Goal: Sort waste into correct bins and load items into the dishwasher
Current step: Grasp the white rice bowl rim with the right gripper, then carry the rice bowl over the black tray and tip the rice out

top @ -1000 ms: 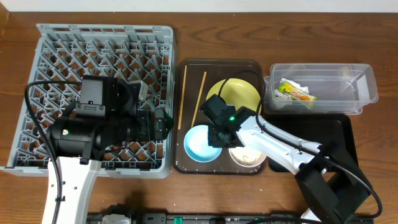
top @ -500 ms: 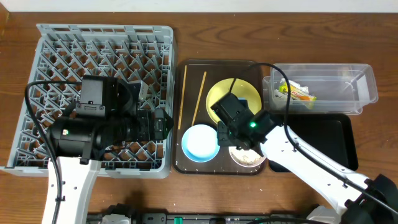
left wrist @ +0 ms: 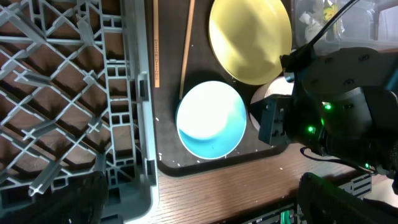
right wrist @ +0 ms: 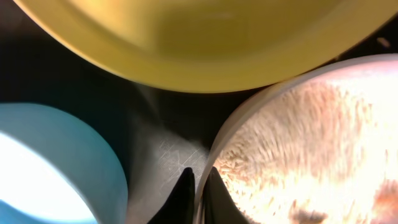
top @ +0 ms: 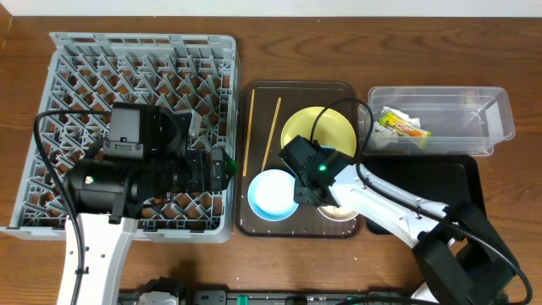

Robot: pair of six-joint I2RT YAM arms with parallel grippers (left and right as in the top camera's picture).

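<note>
Nearly closed, right end effector point(right wrist: 198, 179) pinching white bowl point(right wrist: 298, 137) rim

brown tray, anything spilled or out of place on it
A few tiny whitish specks, probably stray grains, are scattered on the brown tray around the light blue bowl. The white bowl holds rice-like leftovers, upright. Nothing looks tipped or broken.

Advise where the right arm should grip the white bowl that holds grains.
Pinch the rim of the white bowl on the edge facing the light blue bowl. Come straight down, one finger inside and one outside. The bowl sits upright and thin-walled with grains inside, so probably keep it level. The gap toward the light blue bowl leaves room for the outer finger.
</note>
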